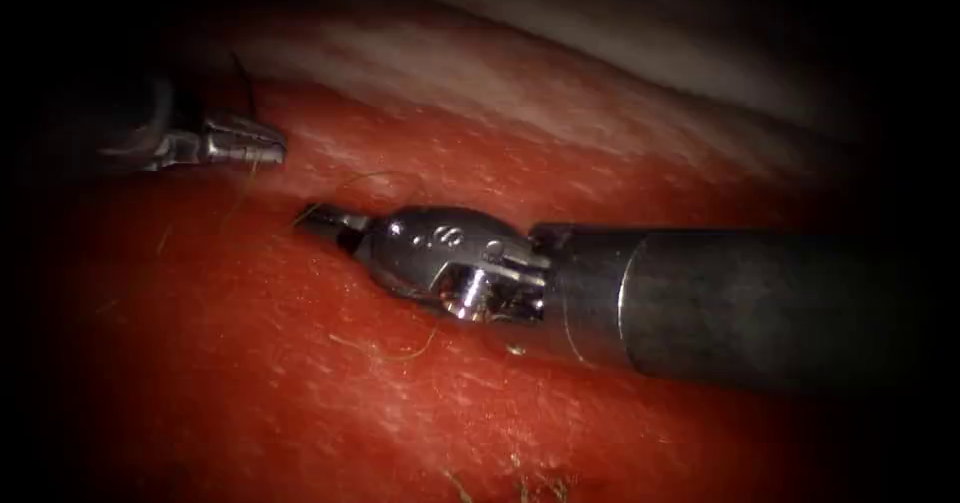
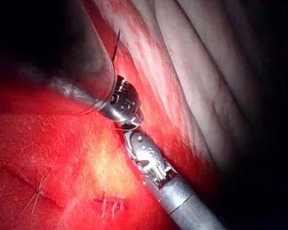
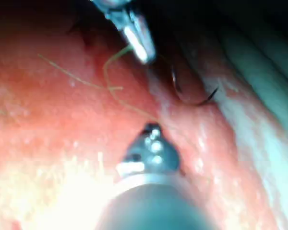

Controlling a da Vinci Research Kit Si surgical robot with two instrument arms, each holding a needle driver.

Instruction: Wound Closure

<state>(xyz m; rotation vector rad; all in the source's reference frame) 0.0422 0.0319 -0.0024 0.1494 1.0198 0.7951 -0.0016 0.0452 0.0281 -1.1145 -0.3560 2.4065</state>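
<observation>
My left tool (image 1: 262,146) is at the upper left over the red tissue (image 1: 250,363), jaws shut. Pale thread (image 3: 116,56) leaves its jaws (image 3: 140,47) and curls down across the tissue. The right tool (image 1: 318,214) comes in from the right and lies low over the tissue, its jaws shut at the end of a thread arc (image 1: 352,177). The dark curved needle (image 3: 192,97) lies against the tissue's pale ridge beyond the left tool, held by neither tool. Its upright end (image 1: 241,75) rises just behind the left jaws. Whether its tip is in the tissue I cannot tell.
Stitches with short cut thread ends (image 2: 111,206) stand in a row along a closed stretch of the cut, and another stitch (image 2: 38,194) sits further along. Loose thread (image 1: 395,353) lies under the right tool's wrist. Pale fatty tissue (image 1: 560,73) rises behind.
</observation>
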